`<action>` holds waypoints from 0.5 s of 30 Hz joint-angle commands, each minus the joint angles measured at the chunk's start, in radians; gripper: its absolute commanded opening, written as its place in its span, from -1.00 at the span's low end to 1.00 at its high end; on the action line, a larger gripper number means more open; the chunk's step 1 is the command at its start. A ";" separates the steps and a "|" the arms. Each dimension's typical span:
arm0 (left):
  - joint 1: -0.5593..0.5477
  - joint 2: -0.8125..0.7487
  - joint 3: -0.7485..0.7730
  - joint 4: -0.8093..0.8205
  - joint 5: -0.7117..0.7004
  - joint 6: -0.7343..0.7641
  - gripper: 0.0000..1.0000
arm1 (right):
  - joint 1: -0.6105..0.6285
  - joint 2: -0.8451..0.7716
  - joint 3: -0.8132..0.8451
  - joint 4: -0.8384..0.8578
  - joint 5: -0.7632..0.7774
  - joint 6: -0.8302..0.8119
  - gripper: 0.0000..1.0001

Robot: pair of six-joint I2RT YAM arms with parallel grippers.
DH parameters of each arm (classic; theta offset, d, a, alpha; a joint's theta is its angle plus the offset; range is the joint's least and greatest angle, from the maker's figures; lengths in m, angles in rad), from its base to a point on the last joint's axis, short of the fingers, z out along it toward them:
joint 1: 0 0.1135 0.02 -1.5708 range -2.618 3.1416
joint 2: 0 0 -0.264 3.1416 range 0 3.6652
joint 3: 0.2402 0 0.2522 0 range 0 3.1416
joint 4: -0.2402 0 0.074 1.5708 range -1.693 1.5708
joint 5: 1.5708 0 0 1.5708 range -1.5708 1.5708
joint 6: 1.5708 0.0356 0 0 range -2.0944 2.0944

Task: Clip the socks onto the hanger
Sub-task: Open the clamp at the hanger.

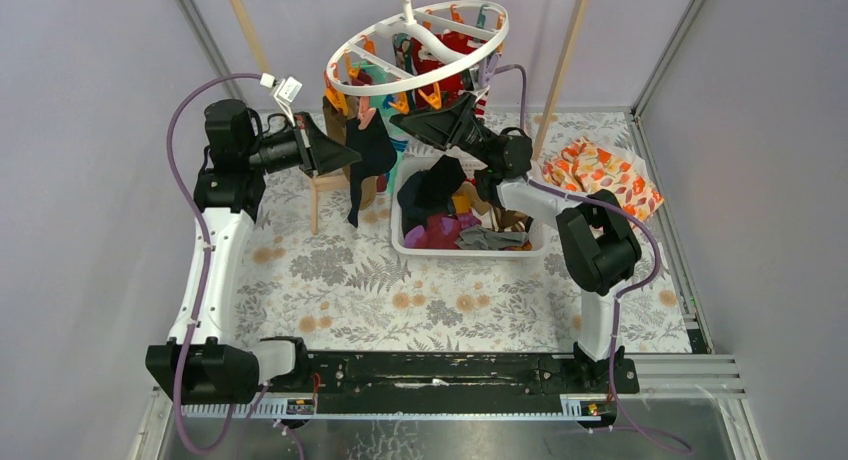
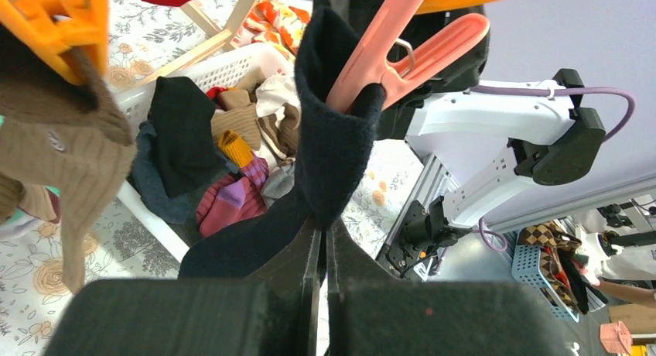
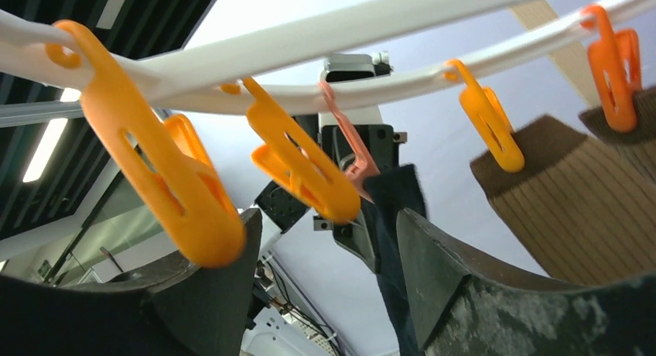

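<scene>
Left tool (image 2: 323, 231) pinched tight on the black sock (image 2: 333, 139), cuff poked up into the pink clip (image 2: 402, 58) on the hanger (image 3: 348, 27) — let go now, that clip already bites and I reckon it stays up. Right tool (image 3: 325, 224) at 2 o'clock, spread wide, crowding the orange clips (image 3: 305, 174); basket (image 2: 232, 62) at 4 o'clock.

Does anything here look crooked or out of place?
The white plastic ring-shaped hanger looks tilted, its left side lower. One salmon-pink plastic clip stands out among the orange clips. It holds the black fabric sock that the left gripper pinches with shut jaws.
</scene>
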 commanded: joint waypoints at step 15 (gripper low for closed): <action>0.021 -0.004 0.068 -0.057 -0.045 0.059 -0.92 | 0.002 -0.031 0.068 0.132 0.017 0.020 -0.03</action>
